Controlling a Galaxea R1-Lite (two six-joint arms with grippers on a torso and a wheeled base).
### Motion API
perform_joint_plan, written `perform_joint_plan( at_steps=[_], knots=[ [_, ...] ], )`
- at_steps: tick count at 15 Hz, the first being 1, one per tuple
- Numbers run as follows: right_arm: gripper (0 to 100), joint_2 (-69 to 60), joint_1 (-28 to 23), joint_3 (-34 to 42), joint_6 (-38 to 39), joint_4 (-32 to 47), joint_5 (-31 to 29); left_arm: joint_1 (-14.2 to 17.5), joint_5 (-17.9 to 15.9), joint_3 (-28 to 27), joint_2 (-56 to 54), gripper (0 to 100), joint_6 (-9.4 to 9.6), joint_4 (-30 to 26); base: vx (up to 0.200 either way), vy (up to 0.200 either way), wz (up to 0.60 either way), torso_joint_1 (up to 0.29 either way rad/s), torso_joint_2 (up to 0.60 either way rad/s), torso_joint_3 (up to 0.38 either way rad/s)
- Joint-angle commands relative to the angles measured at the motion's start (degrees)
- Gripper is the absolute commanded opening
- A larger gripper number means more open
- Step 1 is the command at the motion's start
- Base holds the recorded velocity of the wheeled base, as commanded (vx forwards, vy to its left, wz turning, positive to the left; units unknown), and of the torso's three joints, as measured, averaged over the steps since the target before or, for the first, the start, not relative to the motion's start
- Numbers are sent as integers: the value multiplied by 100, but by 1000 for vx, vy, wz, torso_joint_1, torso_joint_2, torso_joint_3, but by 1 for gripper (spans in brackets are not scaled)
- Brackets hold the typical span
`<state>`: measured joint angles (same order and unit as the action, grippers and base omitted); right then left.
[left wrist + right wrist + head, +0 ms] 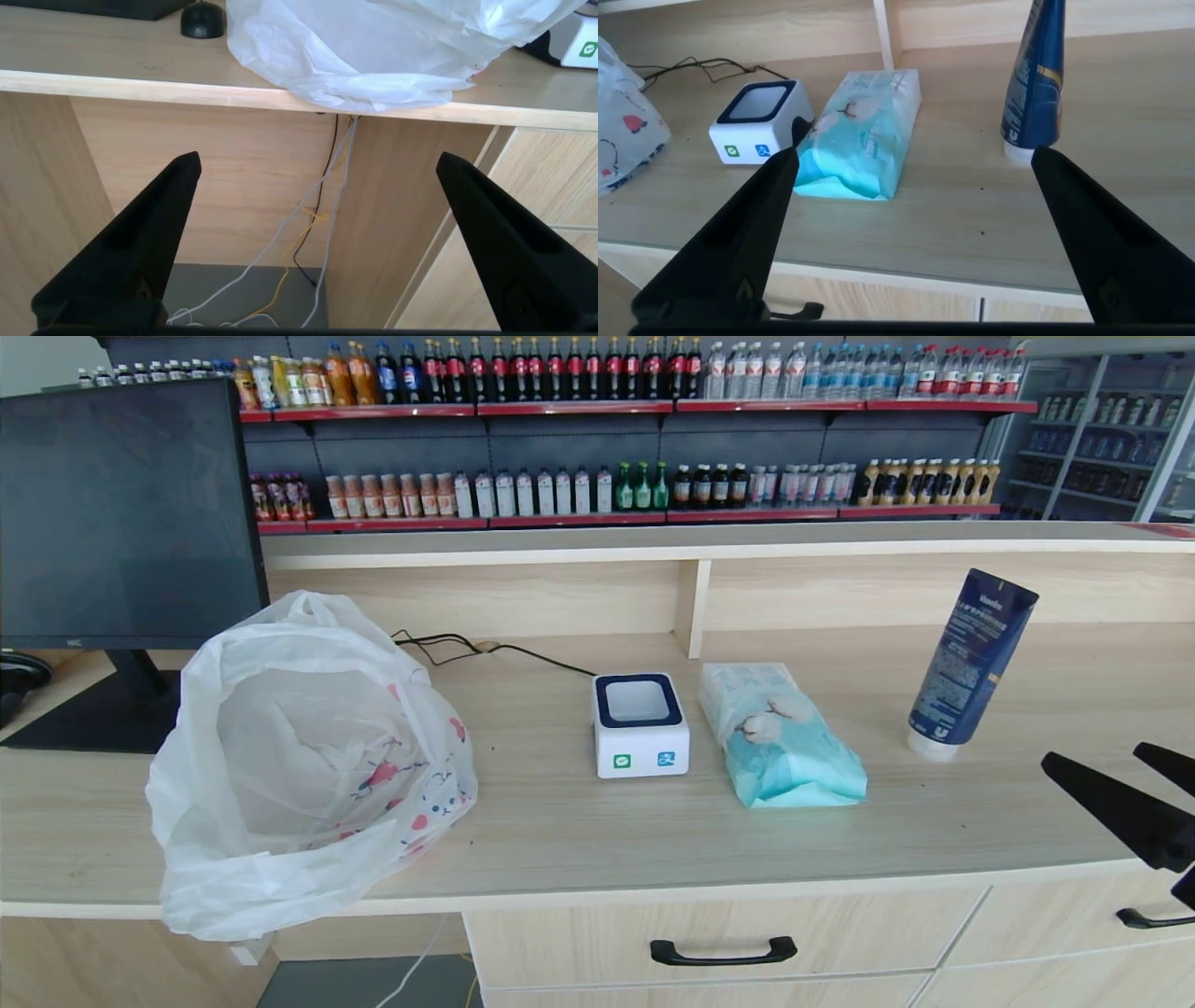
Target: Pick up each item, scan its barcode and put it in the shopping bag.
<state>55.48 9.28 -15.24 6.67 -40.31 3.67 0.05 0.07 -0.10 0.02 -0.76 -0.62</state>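
A white plastic shopping bag (308,765) lies open on the left of the wooden counter (579,831). A white barcode scanner (640,725) sits mid-counter. Right of it lie a teal tissue pack (780,737) and a dark blue tube (971,663) standing on its white cap. My right gripper (1092,754) hovers open and empty at the counter's front right, short of the tube. In the right wrist view the right gripper (915,154) faces the tissue pack (864,131) and tube (1036,75). My left gripper (318,161) is open and empty below the counter edge, under the bag (392,47).
A dark monitor (121,513) stands at the back left, and black cables (467,649) run behind the scanner. A raised ledge with a divider (693,607) borders the counter's back. Drawers with black handles (724,952) sit under the front edge. Bottle shelves line the far wall.
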Motion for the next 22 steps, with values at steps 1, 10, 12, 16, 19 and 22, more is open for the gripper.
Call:
perform_joint_plan(
  at_steps=[1, 10, 12, 16, 19, 22],
  knots=[
    [100, -143, 4, 21, -8, -3, 2, 4, 1, 1, 6, 100, -4, 1, 0, 0, 0, 0, 0, 0],
    [100, -318, -5, 109, -87, 41, 11, 4, 1, 1, 6, 100, -4, 1, 0, 0, 400, -1, 1, 2],
    [100, -318, -5, 170, -87, 6, 11, 4, 1, 1, 6, 100, -4, 1, 0, 0, 0, 0, 0, 0],
    [100, -266, -5, 241, -183, 15, 29, 4, 1, 1, 6, 100, 23, 9, 0, 0, 0, 0, 0, 0],
    [100, -134, -5, 162, -236, 6, 29, 4, 1, 1, 6, 100, 23, 9, 0, 0, 0, 0, 0, 0],
    [100, -55, -5, 47, -271, 6, 29, 4, 1, 1, 6, 100, 32, 9, 0, 0, 0, 0, 0, 0]
  ],
)
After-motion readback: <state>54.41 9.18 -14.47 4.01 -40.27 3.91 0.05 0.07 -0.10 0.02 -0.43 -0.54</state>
